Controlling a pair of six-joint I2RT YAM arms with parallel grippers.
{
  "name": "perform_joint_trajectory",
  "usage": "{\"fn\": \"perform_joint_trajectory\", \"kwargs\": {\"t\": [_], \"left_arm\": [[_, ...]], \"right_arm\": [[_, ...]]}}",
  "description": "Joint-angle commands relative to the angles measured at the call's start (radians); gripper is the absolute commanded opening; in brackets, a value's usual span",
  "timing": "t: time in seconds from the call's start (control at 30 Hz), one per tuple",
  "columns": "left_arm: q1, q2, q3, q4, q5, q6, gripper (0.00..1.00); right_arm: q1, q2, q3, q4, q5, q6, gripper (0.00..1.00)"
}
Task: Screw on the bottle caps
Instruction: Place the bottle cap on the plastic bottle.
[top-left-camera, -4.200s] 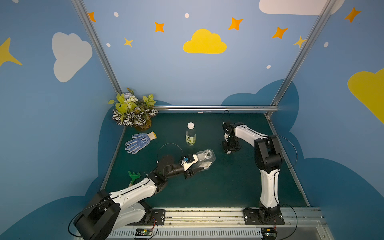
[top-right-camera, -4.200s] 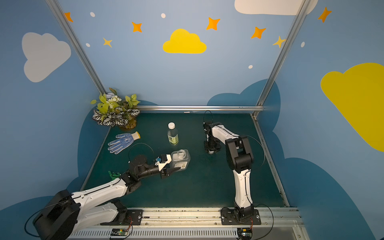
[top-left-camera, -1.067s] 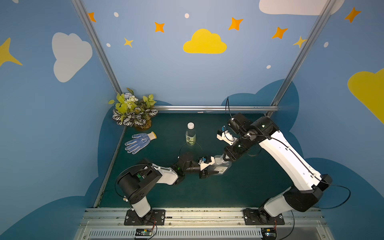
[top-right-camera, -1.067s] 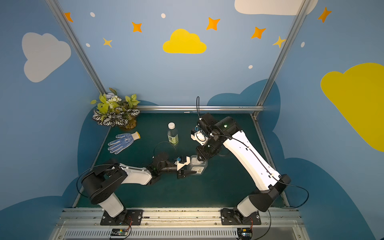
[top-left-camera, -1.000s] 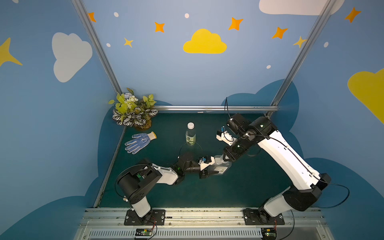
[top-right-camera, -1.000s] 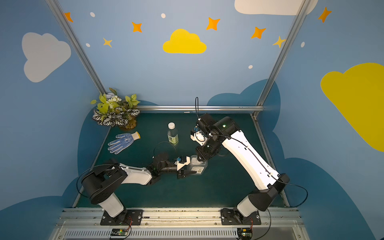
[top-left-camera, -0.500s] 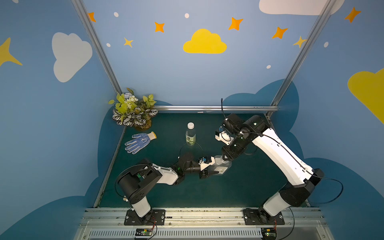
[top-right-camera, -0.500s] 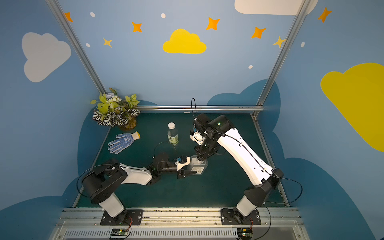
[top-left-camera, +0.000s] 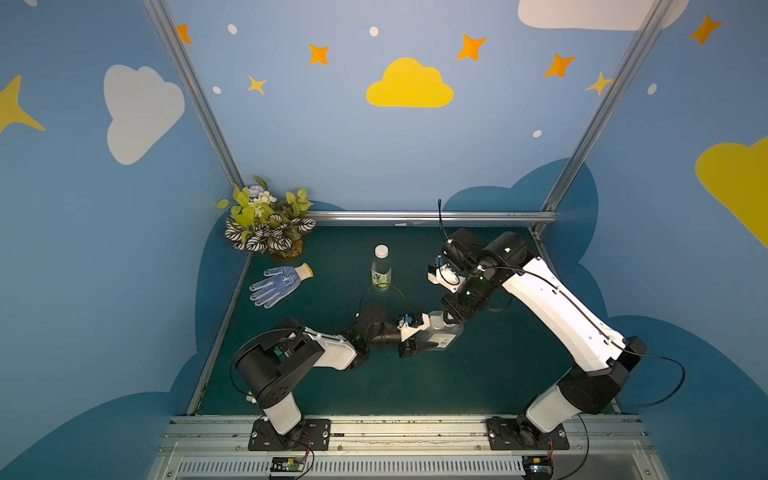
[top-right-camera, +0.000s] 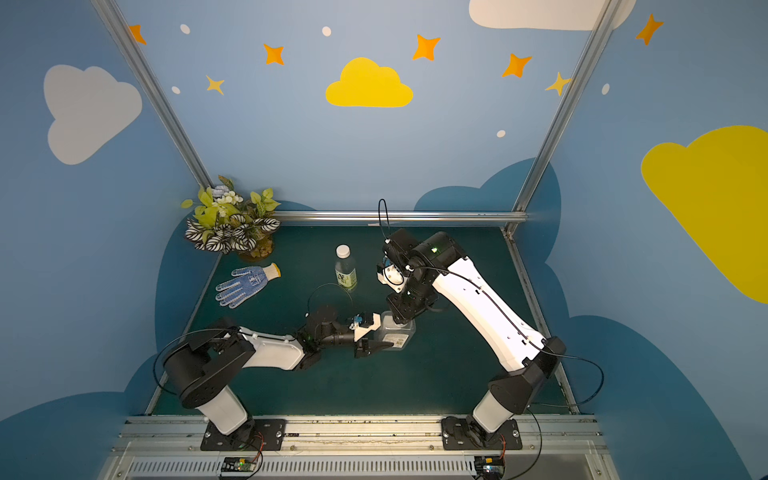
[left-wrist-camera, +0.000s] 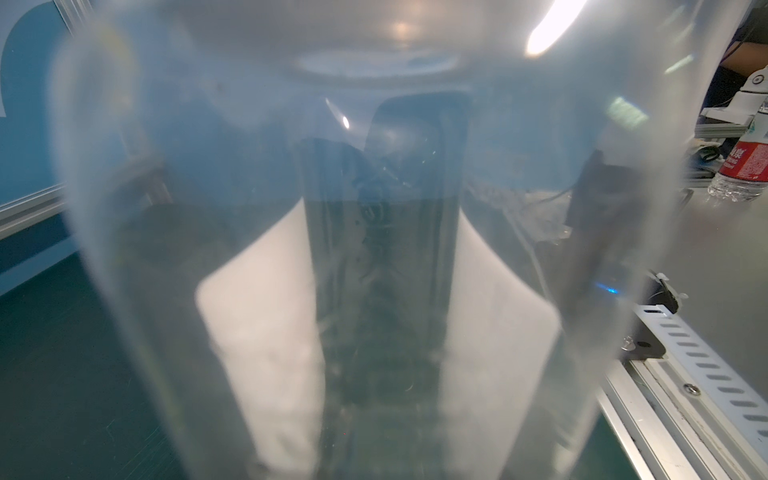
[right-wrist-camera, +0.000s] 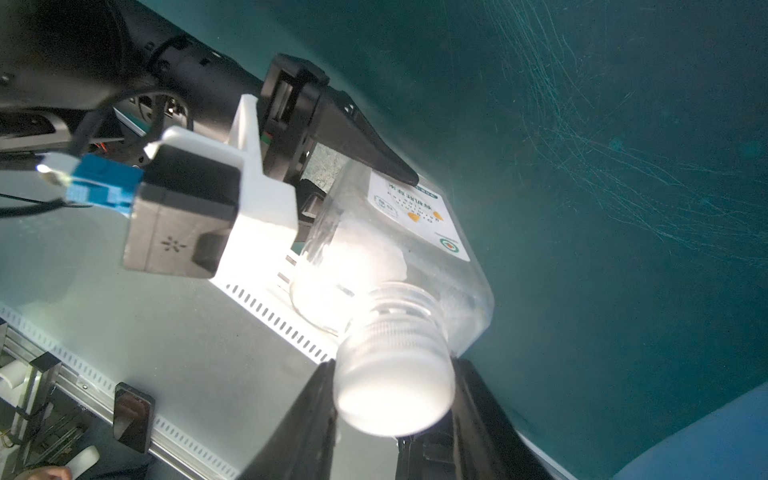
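Left gripper (top-left-camera: 433, 336) clamps squat clear plastic bottle (right-wrist-camera: 419, 224); right gripper (right-wrist-camera: 390, 415) pinches white ribbed screw cap (right-wrist-camera: 392, 374), probably threaded: twist square, no tilting.

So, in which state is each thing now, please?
Slim bottle: upright, capped.
Square bottle: upright, neck threads showing.
Cap: on square bottle's neck.
Left gripper: jaws shut on square bottle.
Right gripper: jaws shut on cap.
Glove: flat.
Plant: upright.

Squat bottle (left-wrist-camera: 374, 270), bottle cap (right-wrist-camera: 395, 390): blurred
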Motion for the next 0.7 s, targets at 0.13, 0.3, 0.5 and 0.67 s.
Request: {"fn": "perform_joint_trajectory", "kwargs": {"t": [0.13,0.3,0.5,0.67], "left_arm": [[-0.002,-0.003,0.009,0.039,-0.001,0.002,0.31],[-0.002,0.0,0.012,0.039,-0.001,0.001,0.31],[-0.002,0.0,0.009,0.039,-0.001,0.001,0.31],[-0.002,0.001,0.005,0.046,-0.004,-0.002,0.31]], "right_arm": [[0.017,0.04,0.001,-0.048,0.033,0.01,0.44],[0.02,0.05,0.006,-0.053,0.035,0.012,0.46],[0.017,0.041,0.043,-0.054,0.049,0.012,0.59],[0.006,0.019,0.084,-0.06,0.068,0.004,0.76]]}}
